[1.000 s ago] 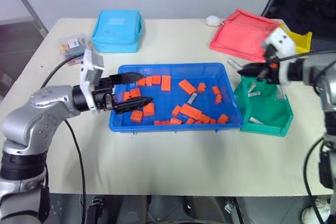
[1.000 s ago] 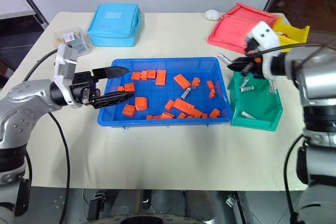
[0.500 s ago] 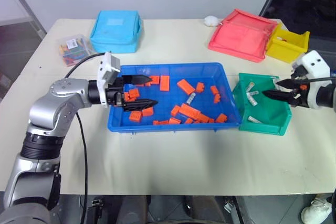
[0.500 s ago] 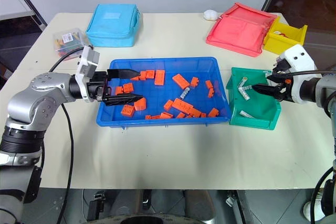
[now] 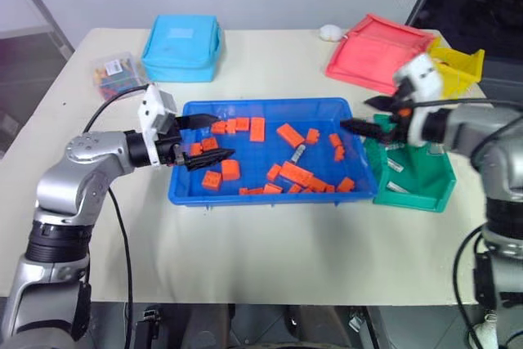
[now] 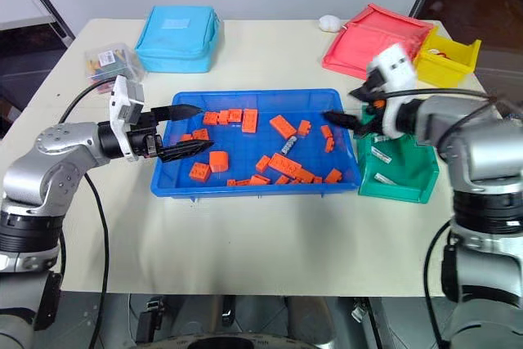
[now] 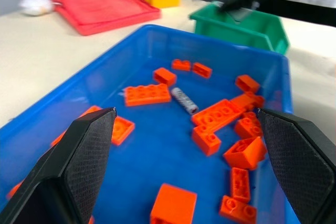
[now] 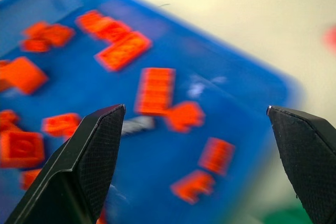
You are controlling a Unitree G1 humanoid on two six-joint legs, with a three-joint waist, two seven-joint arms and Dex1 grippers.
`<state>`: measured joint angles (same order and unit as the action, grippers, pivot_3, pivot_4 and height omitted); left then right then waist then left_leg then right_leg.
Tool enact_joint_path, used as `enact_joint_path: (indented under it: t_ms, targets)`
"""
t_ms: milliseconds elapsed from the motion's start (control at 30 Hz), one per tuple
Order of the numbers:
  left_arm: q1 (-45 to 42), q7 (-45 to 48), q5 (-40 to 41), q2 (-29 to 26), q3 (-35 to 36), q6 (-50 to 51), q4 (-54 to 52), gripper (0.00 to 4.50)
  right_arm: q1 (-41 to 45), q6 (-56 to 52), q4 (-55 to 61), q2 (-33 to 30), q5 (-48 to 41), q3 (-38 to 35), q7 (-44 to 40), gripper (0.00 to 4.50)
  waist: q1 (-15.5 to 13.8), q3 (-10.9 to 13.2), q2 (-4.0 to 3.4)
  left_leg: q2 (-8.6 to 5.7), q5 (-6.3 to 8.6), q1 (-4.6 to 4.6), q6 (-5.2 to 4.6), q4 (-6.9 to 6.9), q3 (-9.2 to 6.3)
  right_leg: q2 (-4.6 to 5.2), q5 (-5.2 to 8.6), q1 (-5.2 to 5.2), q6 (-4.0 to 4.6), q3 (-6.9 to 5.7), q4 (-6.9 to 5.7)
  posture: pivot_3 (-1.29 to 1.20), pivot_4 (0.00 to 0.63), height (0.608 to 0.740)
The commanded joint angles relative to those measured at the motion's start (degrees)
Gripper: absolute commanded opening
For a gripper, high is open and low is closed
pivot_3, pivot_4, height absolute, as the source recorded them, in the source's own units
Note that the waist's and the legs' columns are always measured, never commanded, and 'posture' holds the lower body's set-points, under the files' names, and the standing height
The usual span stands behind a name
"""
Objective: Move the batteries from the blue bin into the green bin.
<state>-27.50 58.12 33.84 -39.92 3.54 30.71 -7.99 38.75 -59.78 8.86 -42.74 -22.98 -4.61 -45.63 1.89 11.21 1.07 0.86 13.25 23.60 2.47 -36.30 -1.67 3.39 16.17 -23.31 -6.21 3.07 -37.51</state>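
The blue bin (image 5: 261, 104) lies in the middle of the table with many orange bricks in it. One small grey battery (image 5: 299, 153) lies near its centre, also seen in the left wrist view (image 7: 184, 100). The green bin (image 5: 413, 199) stands against its right end, with two batteries (image 5: 394, 188) showing inside. My left gripper (image 5: 226, 136) is open and nearly level over the blue bin's left end, holding nothing. My right gripper (image 5: 355, 114) is open and empty above the blue bin's right end, beside the green bin.
A light-blue fabric pouch (image 5: 181, 46) and a clear box of coloured bits (image 5: 114, 71) sit at the back left. At the back right are a red tray (image 5: 376, 53), a yellow bin (image 5: 458, 67) and a small white object (image 5: 330, 33).
My right gripper, shut above the green bin a second ago, has opened and swung left to the blue bin's right end. The left gripper has hardly moved.
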Motion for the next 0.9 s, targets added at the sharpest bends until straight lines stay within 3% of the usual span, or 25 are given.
enact_joint_path:
  t_ms: [33,667,900]
  targets:
    - [1.87,-2.5,1.54,-0.17,2.76,1.08,-5.61,4.5,-0.39,3.22,-1.18,2.0,0.43,2.95,0.19,4.44,-0.09,-0.01,0.01,-0.01,0.0,0.0,0.0,-0.01,0.0,0.02,0.0,0.01,0.0,0.0,0.0,0.0,0.15,0.74]
    - [8.64,-10.8,5.7,-0.46,8.0,6.1,-14.64,4.5,2.09,17.57,-21.0,5.65,8.42,15.96,-6.44,4.44,-0.93,-0.03,0.05,-0.02,0.0,-0.05,0.0,-0.08,0.01,0.0,0.0,0.08,0.0,-0.02,0.01,0.0,0.15,0.74]
    - [8.96,-12.12,6.19,-0.33,8.31,6.1,-15.16,4.5,1.98,19.23,-20.86,7.58,10.83,18.18,-6.75,4.44,-0.88,-0.05,0.08,-0.02,0.0,-0.07,0.0,-0.1,0.0,0.01,0.0,0.13,0.0,-0.04,0.01,0.0,0.15,0.74]
